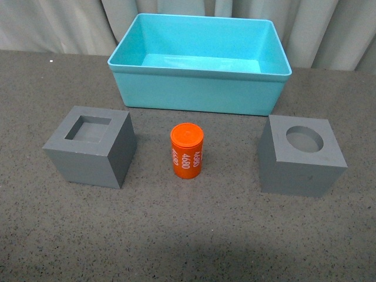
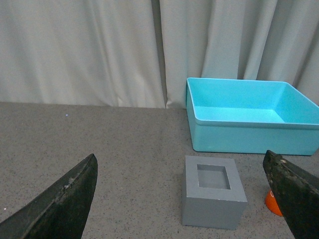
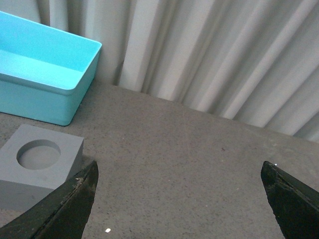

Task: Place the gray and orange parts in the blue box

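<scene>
Tabletop (image 1: pixel 188 235) carries 2 gray cubes (image 1: pixel 91 147) (image 1: pixel 301 155) and orange cylinder (image 1: pixel 187 151) outside blue box (image 1: pixel 194 94).

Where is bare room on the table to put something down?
Bare: the table nearer the robot than the square-hole cube, orange can and round-hole cube; also both gaps beside the can. The blue box is empty. Tightest: between box and cubes.

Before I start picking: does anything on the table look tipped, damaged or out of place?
Nothing stands out. The square-recess gray cube and round-recess gray cube sit flat, recesses up, the orange cylinder upright between them, the blue box upright and empty behind. The left gripper and right gripper are open.
</scene>
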`<control>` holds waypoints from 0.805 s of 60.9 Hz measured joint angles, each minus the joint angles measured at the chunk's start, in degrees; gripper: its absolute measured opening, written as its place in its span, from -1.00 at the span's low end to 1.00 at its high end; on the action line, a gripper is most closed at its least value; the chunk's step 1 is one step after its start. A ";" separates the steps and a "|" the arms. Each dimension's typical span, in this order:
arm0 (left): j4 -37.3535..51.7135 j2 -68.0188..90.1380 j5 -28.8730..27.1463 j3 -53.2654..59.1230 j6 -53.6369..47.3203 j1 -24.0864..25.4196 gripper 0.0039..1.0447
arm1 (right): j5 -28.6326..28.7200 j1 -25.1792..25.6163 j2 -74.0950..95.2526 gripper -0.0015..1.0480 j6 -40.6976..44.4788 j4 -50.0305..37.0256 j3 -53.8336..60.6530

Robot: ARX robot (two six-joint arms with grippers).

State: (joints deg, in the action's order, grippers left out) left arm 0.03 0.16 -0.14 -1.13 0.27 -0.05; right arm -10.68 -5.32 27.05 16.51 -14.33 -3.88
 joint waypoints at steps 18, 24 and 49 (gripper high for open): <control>0.00 0.00 -0.02 0.00 -0.02 0.00 0.88 | 5.38 -0.72 45.27 0.81 -11.67 -1.88 -17.59; 0.00 0.00 -0.02 0.00 -0.02 0.00 0.88 | 6.25 -1.16 51.93 0.81 -13.73 -0.26 -22.01; 0.00 0.00 0.00 0.00 -0.02 0.00 0.88 | 7.28 -5.38 73.53 0.81 -21.59 9.09 -40.06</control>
State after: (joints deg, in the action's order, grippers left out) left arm 0.03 0.16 -0.14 -1.13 0.25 -0.05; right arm -3.40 -10.70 100.57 -5.08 -5.23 -43.94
